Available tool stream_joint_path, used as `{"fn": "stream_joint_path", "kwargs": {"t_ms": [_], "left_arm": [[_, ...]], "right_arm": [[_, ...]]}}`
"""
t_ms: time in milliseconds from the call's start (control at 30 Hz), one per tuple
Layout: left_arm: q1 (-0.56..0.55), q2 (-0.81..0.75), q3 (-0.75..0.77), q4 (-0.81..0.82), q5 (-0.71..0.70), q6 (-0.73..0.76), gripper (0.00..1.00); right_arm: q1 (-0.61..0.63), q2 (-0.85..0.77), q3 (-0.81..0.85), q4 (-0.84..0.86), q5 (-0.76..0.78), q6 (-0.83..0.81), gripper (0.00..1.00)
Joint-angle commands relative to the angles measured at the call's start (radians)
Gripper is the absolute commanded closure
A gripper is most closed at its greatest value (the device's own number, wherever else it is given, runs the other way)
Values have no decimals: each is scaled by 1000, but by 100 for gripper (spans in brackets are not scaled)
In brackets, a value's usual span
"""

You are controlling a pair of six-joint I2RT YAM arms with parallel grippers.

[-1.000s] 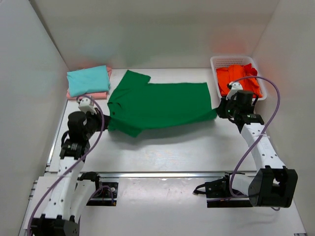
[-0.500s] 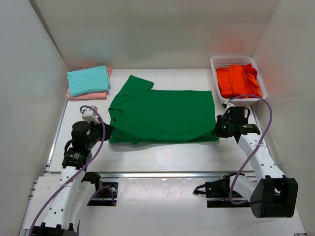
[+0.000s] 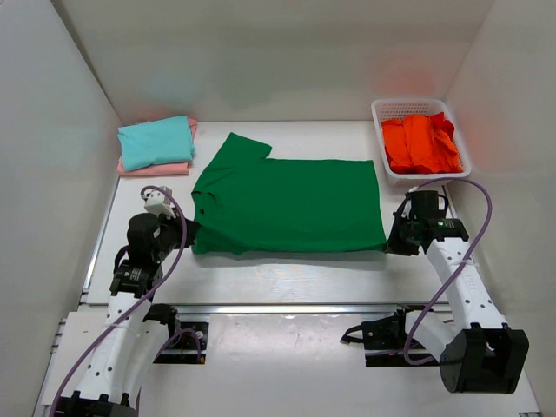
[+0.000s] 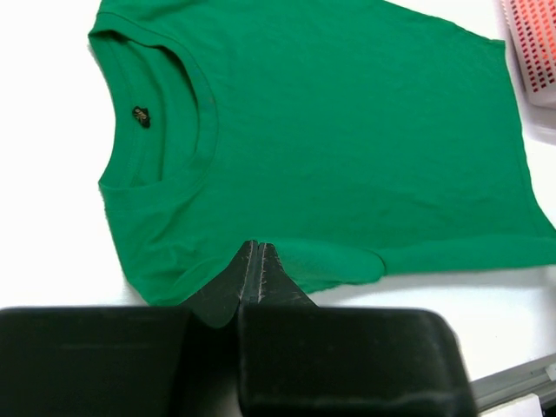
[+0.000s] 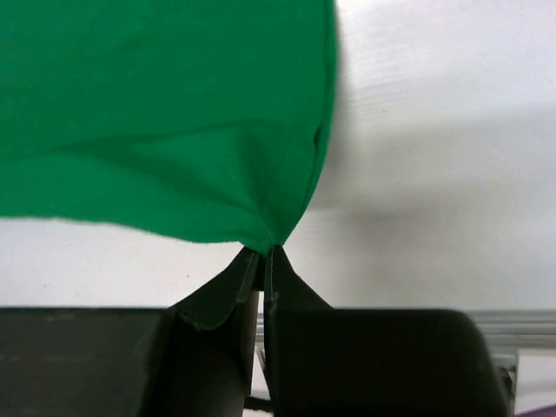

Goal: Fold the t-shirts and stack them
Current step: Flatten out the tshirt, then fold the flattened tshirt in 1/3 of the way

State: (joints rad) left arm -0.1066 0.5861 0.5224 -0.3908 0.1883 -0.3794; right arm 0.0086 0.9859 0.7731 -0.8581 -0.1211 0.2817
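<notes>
The left gripper (image 4: 258, 254) is seen clenched, its 2 fingertips pinched on the near shoulder edge of the green shirt (image 4: 347, 130). How much cloth is caught between them is hidden by the fingers. The near sleeve cannot be made out; only a bunched fold is seen just beside the tips. Just beyond this gripper, a small dark tag (image 4: 141, 115) is seen inside the collar; its writing is too small to be read.

The right gripper (image 5: 265, 252) is likewise closed, with the shirt's near hem corner grasped and drawn to a point at the tips. The rest of the shirt is cut off by the edges of the right wrist view.

From above, the shirt is seen stretched between the 2 grippers, its near edge held up off the table and its far part lying on it. Beyond the right gripper, an orange-red shirt (image 3: 421, 143) is crumpled in a white basket (image 3: 376, 111). Beyond the left gripper, a folded teal shirt (image 3: 156, 142) lies on a pink shirt (image 3: 155, 168), of which only an edge is shown.
</notes>
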Motion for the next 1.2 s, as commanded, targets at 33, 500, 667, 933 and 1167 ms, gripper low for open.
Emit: {"fn": "stream_joint_path", "kwargs": {"t_ms": [33,500,667,933,1167], "left_arm": [[13,17,36,-2,-30,8,100],[-50,-78,82,-124,-56,2,100],[-45,-100,67,-123,-43,-4,100],[-18,-51,31,-51,-52,-9,100],[5,44,16,53,-46,-6,100]], "right_arm": [[-12,34,60,-74,-2,-18,100],[-33,-4,38,-197,-52,-68,100],[-47,-6,-1,-177,-71,-96,100],[-13,131,9,-148,-74,-105,100],[-28,212,37,-113,-45,-99,100]]}}
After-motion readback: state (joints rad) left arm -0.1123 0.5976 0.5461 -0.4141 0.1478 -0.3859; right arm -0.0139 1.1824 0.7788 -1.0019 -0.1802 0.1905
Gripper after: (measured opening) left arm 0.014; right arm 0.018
